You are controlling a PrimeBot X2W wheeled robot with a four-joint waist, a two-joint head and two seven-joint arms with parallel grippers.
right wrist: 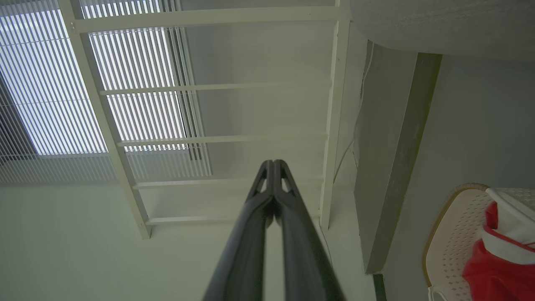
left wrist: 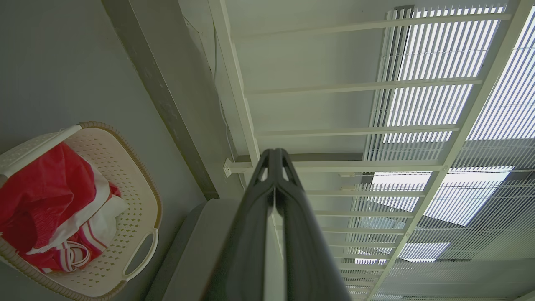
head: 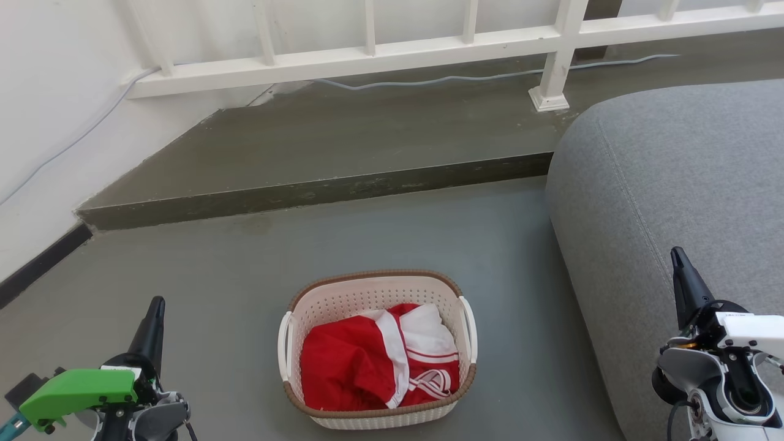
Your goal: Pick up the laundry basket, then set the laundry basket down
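Note:
The laundry basket (head: 367,297) is cream-white and perforated, with a brown rim and two white side handles. It stands on the grey floor at the bottom middle of the head view and holds a red and white garment (head: 380,364). My left gripper (head: 156,306) is at the lower left, well apart from the basket, its fingers shut on nothing. Over at the lower right my right gripper (head: 677,254) is also shut and empty, in front of the sofa. The basket (left wrist: 138,188) lies at the lower left of the left wrist view, beside the shut left gripper (left wrist: 274,152). In the right wrist view the basket (right wrist: 453,234) sits at the lower right, beside the shut right gripper (right wrist: 272,163).
A grey sofa (head: 680,184) fills the right side, close to the basket. Behind the basket a low concrete step (head: 318,193) crosses the floor, with a white railing (head: 367,58) and a grey cable (head: 465,78) on it. A white wall (head: 49,122) closes the left.

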